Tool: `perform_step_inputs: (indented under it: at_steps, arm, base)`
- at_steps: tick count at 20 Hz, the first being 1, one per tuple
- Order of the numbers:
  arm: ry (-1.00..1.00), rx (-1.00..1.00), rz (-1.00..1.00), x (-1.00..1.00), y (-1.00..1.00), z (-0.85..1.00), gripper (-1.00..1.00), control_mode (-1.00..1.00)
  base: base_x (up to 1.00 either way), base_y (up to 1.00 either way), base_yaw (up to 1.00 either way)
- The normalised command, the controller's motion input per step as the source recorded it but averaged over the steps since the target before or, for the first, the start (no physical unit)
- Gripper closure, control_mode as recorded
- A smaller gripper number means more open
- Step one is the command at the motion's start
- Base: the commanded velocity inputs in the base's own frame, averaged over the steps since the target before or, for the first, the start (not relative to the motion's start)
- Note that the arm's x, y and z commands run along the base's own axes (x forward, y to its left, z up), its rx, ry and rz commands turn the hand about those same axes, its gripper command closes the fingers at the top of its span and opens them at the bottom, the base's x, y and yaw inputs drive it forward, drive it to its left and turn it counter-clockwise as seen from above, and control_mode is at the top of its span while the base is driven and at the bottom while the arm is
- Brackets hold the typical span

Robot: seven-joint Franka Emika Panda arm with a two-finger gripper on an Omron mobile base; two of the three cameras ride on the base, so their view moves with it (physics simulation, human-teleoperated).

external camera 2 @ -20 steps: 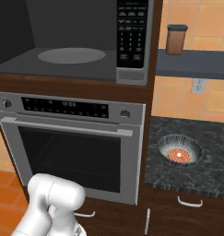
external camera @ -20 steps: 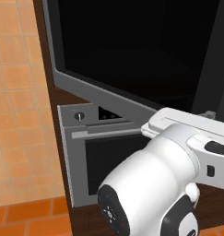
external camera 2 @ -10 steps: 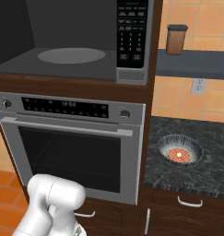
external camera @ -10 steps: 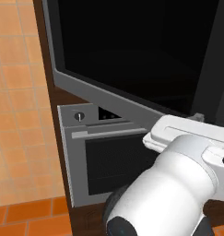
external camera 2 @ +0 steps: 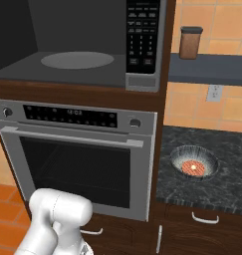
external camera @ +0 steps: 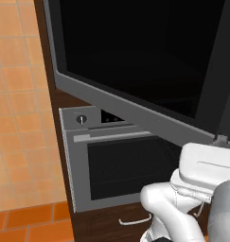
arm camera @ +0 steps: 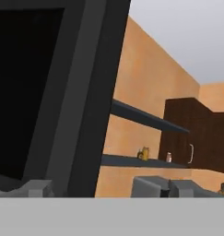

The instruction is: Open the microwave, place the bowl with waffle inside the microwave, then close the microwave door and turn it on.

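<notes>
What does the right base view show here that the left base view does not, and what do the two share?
Right base view alone: the microwave cavity with its round turntable, the black keypad strip, a bowl with waffle on the dark counter, and a brown canister on a shelf.

Left base view alone: the microwave door swung open, its black glass and grey frame spanning the upper picture, with the dark bar handle at right.

Both: the silver oven below the microwave, the orange tiles, and the robot's white arm.

Microwave [external camera 2: 67, 69] open; microwave door [external camera: 135, 61] swung wide; bowl [external camera 2: 193, 162] on counter.
</notes>
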Motion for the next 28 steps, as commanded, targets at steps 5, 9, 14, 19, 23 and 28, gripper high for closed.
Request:
perform_step_inputs:
  at_steps: [5, 9, 14, 19, 23, 28]
  arm:
    - [0.00, 0.01, 0.52, -0.03, -0.71, 0.00, -1.00, -1.00]
    - [0.00, 0.00, 0.70, 0.02, -0.65, -0.08, -1.00, -1.00]
    - [0.00, 0.01, 0.63, 0.56, -0.68, -0.26, -1.00, -1.00]
    - [0.17, 0.06, 0.59, 0.98, -0.31, -0.43, -1.00, -1.00]
    - [0.10, 0.10, 0.56, 1.00, -0.02, -0.45, -1.00, -1.00]
    - [0.02, 0.02, 0.04, 0.51, 0.75, -0.01, -1.00, -1.00]
  base:
    - [0.00, 0.00, 0.00]
    - [0.00, 0.00, 0.00]
    - [0.00, 0.00, 0.00]
    - [0.00, 0.00, 0.00]
    - [0.00, 0.00, 0.00]
    - [0.00, 0.00, 0.00]
